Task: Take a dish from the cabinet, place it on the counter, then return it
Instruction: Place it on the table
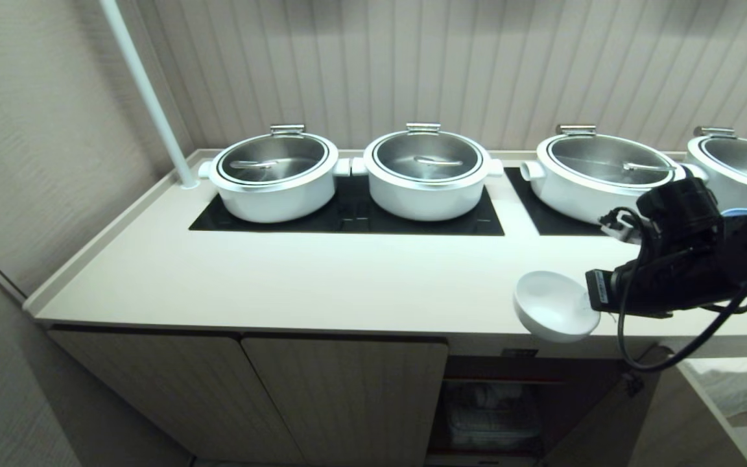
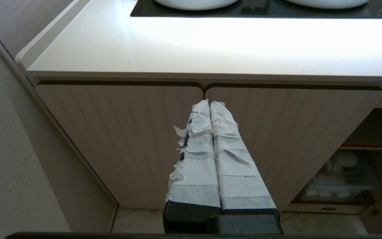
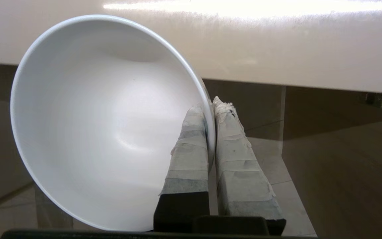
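The dish (image 1: 552, 311) is a small glossy white bowl, tilted on its side, held in the air at the counter's (image 1: 321, 279) front edge on the right. My right gripper (image 3: 209, 106) is shut on the dish (image 3: 101, 122), one taped finger inside its rim and one outside. In the head view the right gripper (image 1: 597, 295) comes in from the right. The cabinet (image 1: 347, 395) below has two ribbed doors shut and an open bay (image 1: 493, 402) to their right. My left gripper (image 2: 210, 104) is shut and empty, parked low in front of the cabinet doors (image 2: 128, 139).
Several large white pots with steel lids (image 1: 274, 172) (image 1: 426, 170) (image 1: 597, 172) stand on black cooktop panels (image 1: 347, 217) at the back of the counter. A white pole (image 1: 146, 91) rises at the back left corner. The open bay holds a clear bin of white dishware (image 2: 342, 179).
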